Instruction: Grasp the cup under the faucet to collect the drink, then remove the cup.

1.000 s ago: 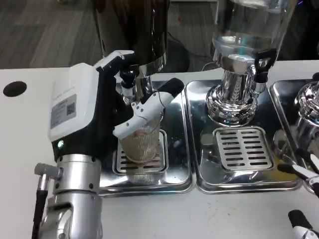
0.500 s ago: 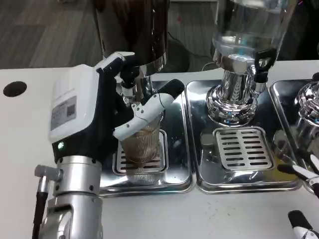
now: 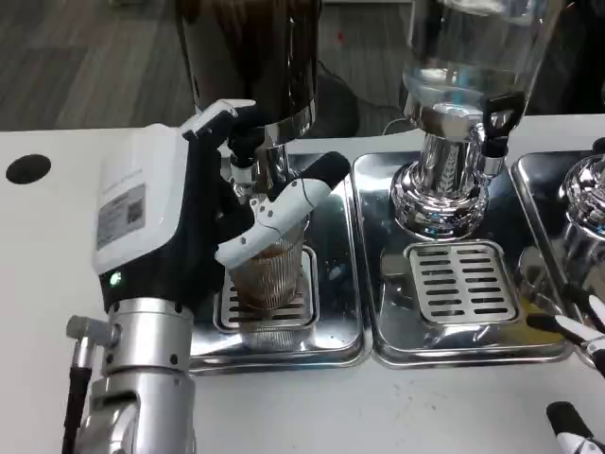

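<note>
The brown drink has been rising in the ribbed cup [image 3: 268, 276], which is standing on the drip grate [image 3: 230, 312] under the faucet [image 3: 242, 163]. The left hand [image 3: 203, 222] is at the faucet's tap; the right hand's fingertips [image 3: 575, 427] are lying apart, holding nothing.

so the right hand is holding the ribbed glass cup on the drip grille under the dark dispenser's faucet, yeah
Not quite: neither hand holds the ribbed glass cup, as the head view shows. The rest stands: the cup sits on the drip grille under the dark dispenser's faucet. The right hand rests at the picture's right edge, apart from the cup.
</note>
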Robot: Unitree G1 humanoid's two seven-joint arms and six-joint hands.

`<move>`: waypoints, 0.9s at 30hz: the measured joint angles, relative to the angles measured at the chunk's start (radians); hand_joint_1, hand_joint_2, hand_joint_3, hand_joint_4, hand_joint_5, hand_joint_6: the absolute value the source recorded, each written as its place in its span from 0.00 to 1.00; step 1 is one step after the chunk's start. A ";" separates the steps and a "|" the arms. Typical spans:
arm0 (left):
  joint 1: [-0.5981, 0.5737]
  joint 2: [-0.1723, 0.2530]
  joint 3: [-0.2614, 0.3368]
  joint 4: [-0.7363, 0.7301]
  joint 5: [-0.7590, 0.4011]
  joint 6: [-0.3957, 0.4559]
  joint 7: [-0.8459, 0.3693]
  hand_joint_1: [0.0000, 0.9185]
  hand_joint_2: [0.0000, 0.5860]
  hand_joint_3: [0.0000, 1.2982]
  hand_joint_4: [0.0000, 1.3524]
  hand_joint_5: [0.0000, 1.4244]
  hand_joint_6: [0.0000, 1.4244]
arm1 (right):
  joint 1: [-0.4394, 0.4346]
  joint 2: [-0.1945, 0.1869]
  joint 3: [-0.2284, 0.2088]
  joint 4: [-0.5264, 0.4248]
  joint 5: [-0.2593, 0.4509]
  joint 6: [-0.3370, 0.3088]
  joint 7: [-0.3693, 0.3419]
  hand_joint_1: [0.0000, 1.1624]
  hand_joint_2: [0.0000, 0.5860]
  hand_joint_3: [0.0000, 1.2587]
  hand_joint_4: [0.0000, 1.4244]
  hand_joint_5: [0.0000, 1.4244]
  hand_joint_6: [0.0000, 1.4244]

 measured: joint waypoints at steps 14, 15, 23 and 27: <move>0.015 0.000 0.002 -0.009 0.000 -0.012 0.000 0.00 0.08 0.34 0.30 0.64 0.65 | 0.000 0.001 0.000 0.000 0.001 0.000 0.001 0.38 0.72 0.16 0.00 0.00 0.00; 0.015 0.000 0.002 -0.009 0.000 -0.012 0.000 0.00 0.08 0.34 0.30 0.64 0.65 | 0.000 0.001 0.000 -0.001 0.002 0.000 0.001 0.38 0.72 0.16 0.00 0.00 0.00; 0.013 0.000 0.004 -0.009 -0.001 -0.012 -0.001 0.00 0.08 0.34 0.30 0.64 0.65 | -0.004 0.001 0.000 -0.003 0.011 0.003 0.011 0.38 0.72 0.16 0.00 0.00 0.00; 0.012 0.000 0.007 -0.009 -0.005 -0.012 -0.001 0.00 0.08 0.31 0.27 0.64 0.65 | -0.006 0.001 0.000 -0.005 0.012 0.012 0.017 0.38 0.72 0.16 0.00 0.00 0.00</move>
